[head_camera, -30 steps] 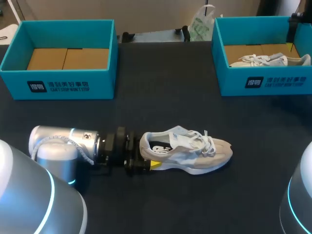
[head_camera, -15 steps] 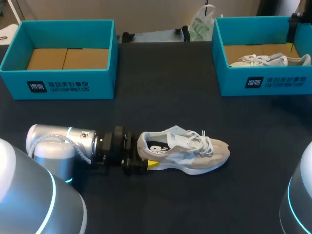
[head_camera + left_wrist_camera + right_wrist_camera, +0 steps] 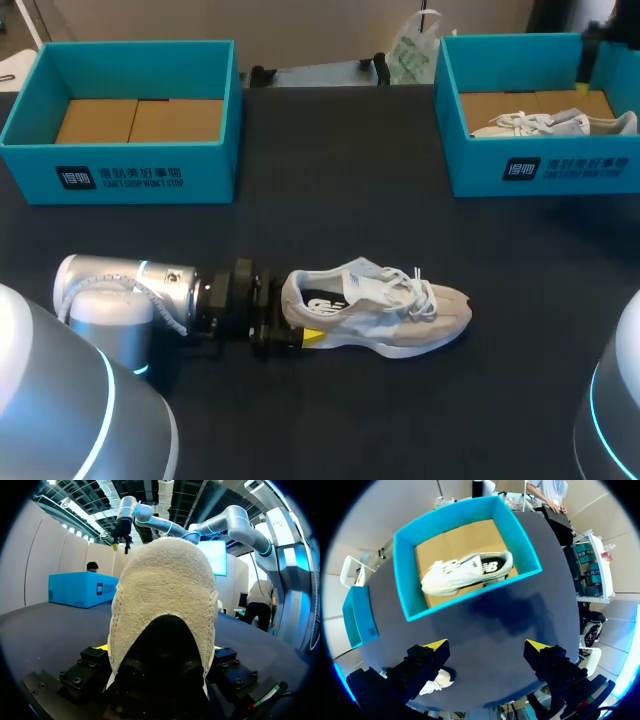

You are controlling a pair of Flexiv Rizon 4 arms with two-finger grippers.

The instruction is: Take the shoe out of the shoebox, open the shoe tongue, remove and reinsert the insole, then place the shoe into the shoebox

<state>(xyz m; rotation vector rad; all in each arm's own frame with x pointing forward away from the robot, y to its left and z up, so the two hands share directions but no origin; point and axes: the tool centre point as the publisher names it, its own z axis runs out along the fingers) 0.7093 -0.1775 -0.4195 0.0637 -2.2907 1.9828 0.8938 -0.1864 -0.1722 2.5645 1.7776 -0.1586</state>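
Shoe (image 3: 380, 305) amid open table (image 3: 340, 170)

Two shoes (image 3: 375, 310) (image 3: 555, 123) and two teal shoeboxes (image 3: 120, 165) (image 3: 560, 172).

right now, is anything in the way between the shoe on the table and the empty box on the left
Nothing visible. Only bare table lies between the shoe and the left box, and the box is open on top with just its cardboard floor inside.
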